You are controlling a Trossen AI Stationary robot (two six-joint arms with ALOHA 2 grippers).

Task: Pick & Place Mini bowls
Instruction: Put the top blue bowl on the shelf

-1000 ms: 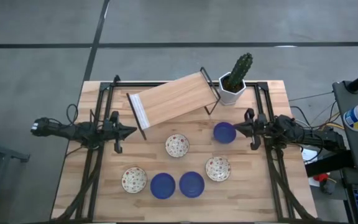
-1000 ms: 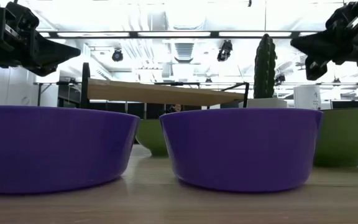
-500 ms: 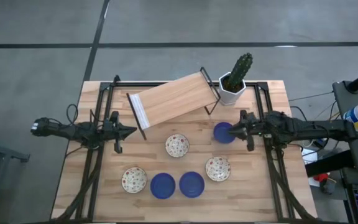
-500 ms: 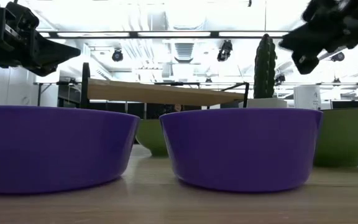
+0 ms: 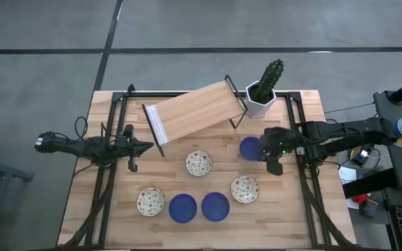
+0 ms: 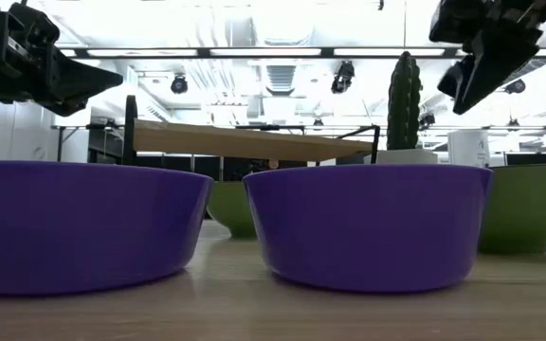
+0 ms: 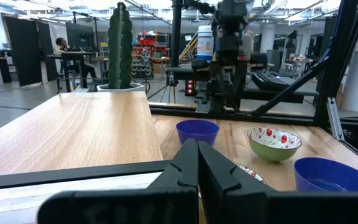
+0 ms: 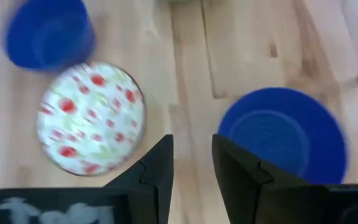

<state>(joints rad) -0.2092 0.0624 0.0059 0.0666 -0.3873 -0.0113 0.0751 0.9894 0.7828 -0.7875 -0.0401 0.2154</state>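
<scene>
Bowls sit loose on the wooden table (image 5: 306, 209); the right gripper (image 5: 269, 152) has swung inward, fingers now parted, poised just beside the solid deep-blue mini bowl (image 5: 250, 148), probably its next pickup. Left gripper (image 5: 147, 146) waits, pinched shut.

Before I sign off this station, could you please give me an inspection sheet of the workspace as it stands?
Surface: wooden table, black frame rails along it.
Job's things: six mini bowls; blue bowl under the right arm, blue pair at the front, two patterned bowls between, one left of the blue pair.
Clutter: tilted wooden shelf, cactus pot.
Grippers: right gripper above the blue bowl, fingers open, empty; left gripper waits at the left, fingers shut.
Cables: loops by the right arm.
Surroundings: grey floor; a seated person far off.
</scene>
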